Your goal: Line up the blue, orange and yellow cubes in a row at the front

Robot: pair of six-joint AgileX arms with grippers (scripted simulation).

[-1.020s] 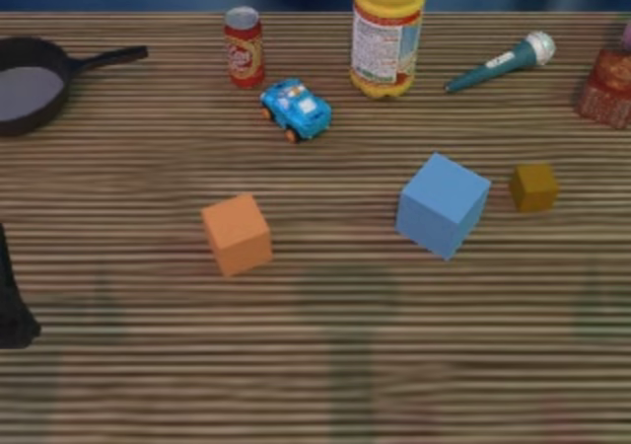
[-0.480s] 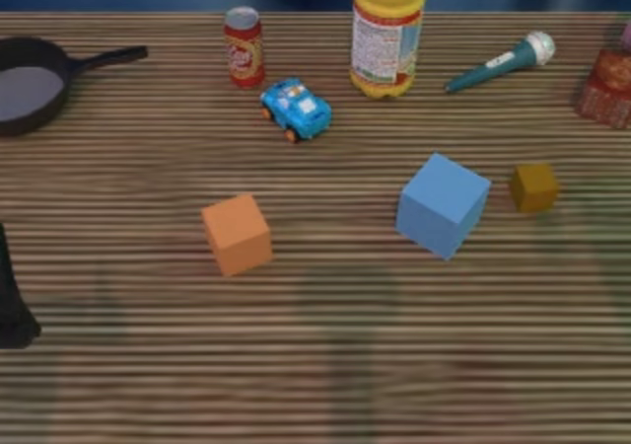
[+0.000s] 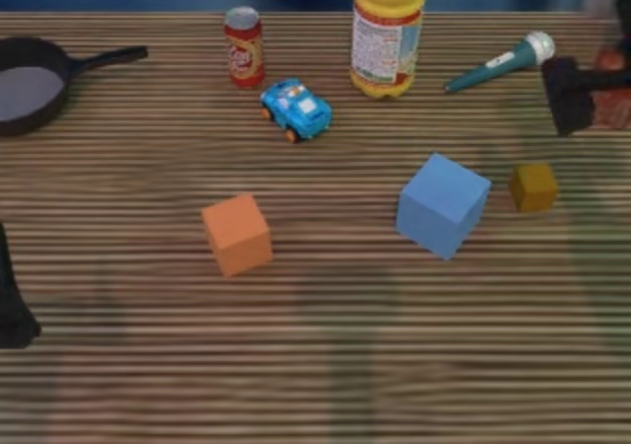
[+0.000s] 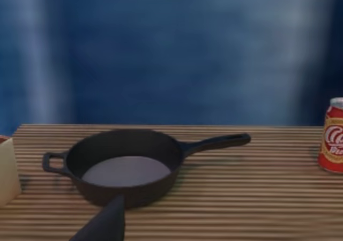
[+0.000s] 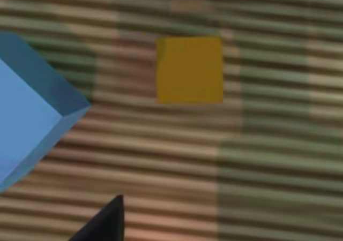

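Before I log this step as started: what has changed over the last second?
The right arm has come into the top view at the table's far right, above the yellow cube. Nothing has been grasped. The blue cube, orange cube and left arm stayed put.

Along the far edge of the striped tabletop [image 3: 325, 365]: black pan [image 3: 30, 84] at far left, handle pointing right; red can [image 3: 244, 45] upright; yellow bottle [image 3: 387, 32] upright; teal microphone [image 3: 501, 61] lying tilted, white head up-right. Blue toy car [image 3: 296, 109] just in front, between can and bottle.
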